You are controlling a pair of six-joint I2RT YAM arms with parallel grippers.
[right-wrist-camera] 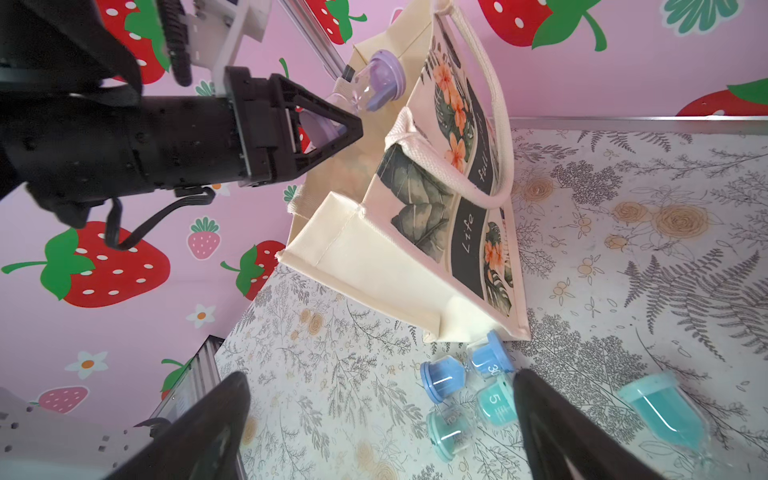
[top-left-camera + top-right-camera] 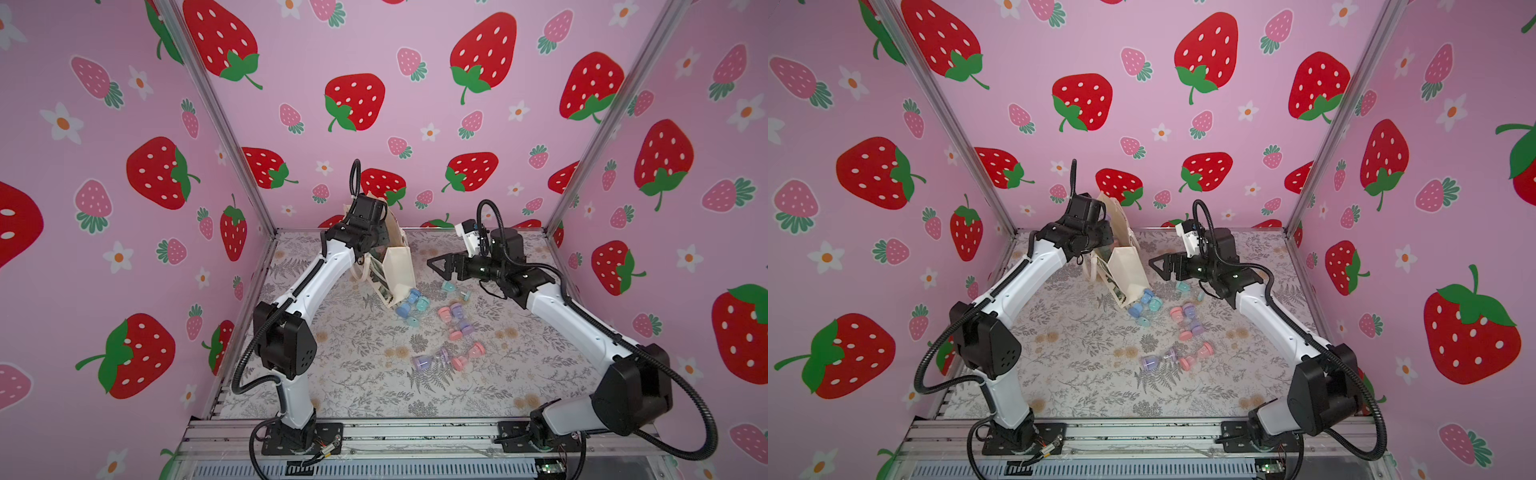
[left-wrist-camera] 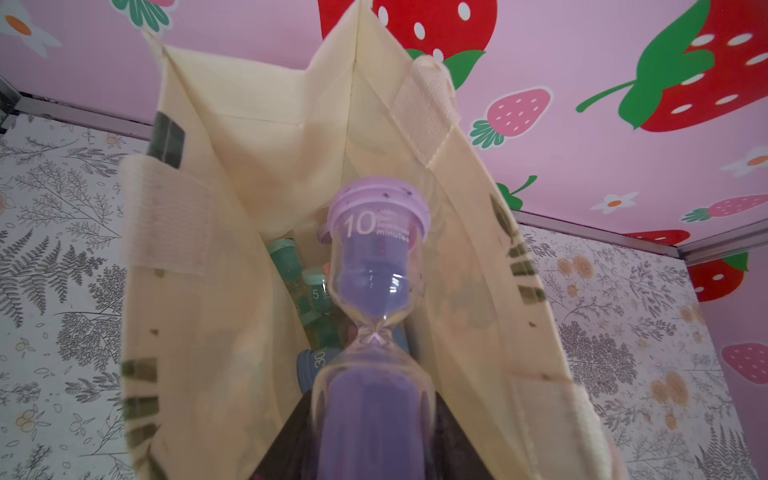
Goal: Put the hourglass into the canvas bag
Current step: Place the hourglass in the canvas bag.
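Note:
A purple hourglass (image 3: 376, 291) marked 10 minutes is held by its lower bulb in my left gripper (image 3: 374, 440), which is shut on it. It points into the open mouth of the canvas bag (image 3: 257, 124). The right wrist view shows the same hourglass (image 1: 384, 79) at the bag's rim, just past the left gripper (image 1: 353, 124). The canvas bag (image 2: 399, 266) (image 2: 1129, 270) stands tilted at the back of the table, its leaf print (image 1: 419, 195) on a broad side. Teal and blue hourglasses (image 3: 307, 291) lie inside it. My right gripper (image 2: 436, 266) (image 1: 380, 386) hovers open to the right of the bag.
Loose hourglasses lie on the floral table cover (image 2: 353, 395): blue and teal ones (image 2: 411, 305) against the bag's base, a teal one (image 2: 451, 286) under the right gripper, pink and purple ones (image 2: 455, 318) in the middle, and more (image 2: 444, 359) nearer the front. Strawberry-print walls enclose three sides.

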